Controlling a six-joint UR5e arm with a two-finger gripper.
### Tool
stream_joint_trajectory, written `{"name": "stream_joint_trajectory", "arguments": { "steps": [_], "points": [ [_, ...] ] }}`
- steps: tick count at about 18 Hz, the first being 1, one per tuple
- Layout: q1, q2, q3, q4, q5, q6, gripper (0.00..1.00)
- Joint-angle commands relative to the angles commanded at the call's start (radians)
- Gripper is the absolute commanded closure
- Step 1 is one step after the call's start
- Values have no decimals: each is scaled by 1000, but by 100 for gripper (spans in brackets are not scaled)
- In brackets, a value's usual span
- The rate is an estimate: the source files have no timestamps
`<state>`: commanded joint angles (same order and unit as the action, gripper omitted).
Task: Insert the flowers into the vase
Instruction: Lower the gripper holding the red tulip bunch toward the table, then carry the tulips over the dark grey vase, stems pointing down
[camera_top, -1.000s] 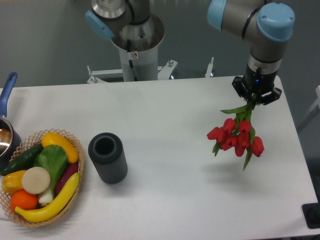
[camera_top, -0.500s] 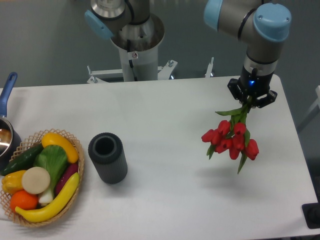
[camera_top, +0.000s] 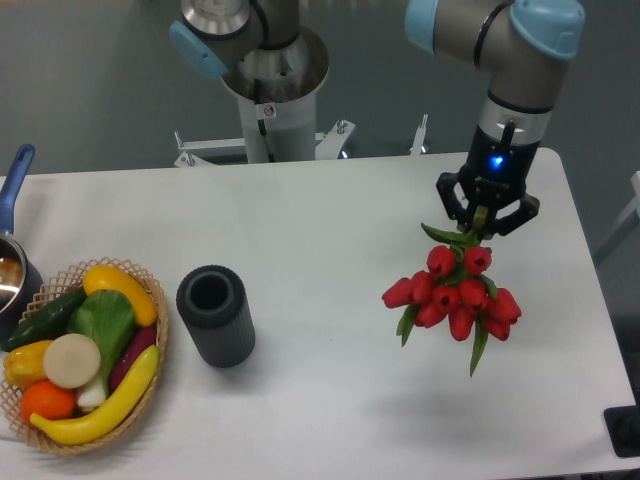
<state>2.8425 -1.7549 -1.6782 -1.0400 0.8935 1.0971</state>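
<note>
The gripper (camera_top: 484, 212) is clamped on the stems of the flowers (camera_top: 452, 294), held above the table's (camera_top: 330, 390) right side; bare tabletop separates them from the vase (camera_top: 215, 315), left.

A white table (camera_top: 330, 215) with a smooth matte top fills most of the view, its far edge running nearly straight across and its right edge slanting inward toward the back. Beyond the table's far edge lies a plain grey-blue floor (camera_top: 90, 90), evenly lit, without strong shadows. A white metal bracket frame (camera_top: 300, 145) sits just behind the table's far edge, near its middle. At the table's near right corner a small black block (camera_top: 622, 432) shows, cut off by the picture's edge.
</note>
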Motion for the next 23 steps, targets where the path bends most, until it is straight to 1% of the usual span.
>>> {"name": "stream_joint_trajectory", "arguments": {
  "steps": [2,4,7,9,11,13,15,17,23],
  "points": [
    [-6,3,-3,0,-79,-38,100],
    [-15,3,-9,0,-149,-49,100],
    [-49,0,-17,11,-224,-63,100],
    [-67,-2,-29,56,-258,-88,100],
    [-96,-5,-55,133,-289,-91,100],
    [-109,-5,-87,198,-372,-109,100],
    [-112,0,-120,244,-445,-112,100],
    [-129,12,-130,256,-502,-112,100],
    [-164,29,-129,259,-594,-112,100]
  ]
}}
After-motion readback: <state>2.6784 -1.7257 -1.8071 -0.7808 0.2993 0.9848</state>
